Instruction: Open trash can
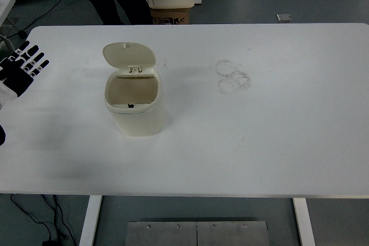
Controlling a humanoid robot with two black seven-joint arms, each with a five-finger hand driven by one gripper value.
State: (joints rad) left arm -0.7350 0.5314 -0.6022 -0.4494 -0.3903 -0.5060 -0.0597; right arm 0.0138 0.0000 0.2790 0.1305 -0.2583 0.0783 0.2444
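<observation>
While standing left of centre on the white table (277, 142), cream trash can (134, 105) showing its lid (129, 55) flipped up and back, mouth open. Hovering at the table's left edge, well apart from it: left hand (22, 70), fingers spread, gripping nothing.

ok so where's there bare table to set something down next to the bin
The widest free patch is right of the trash can, running to the table edge, past the faint ring marks. The near strip is bare too. It is tighter on the left, where the left hand hovers.
</observation>
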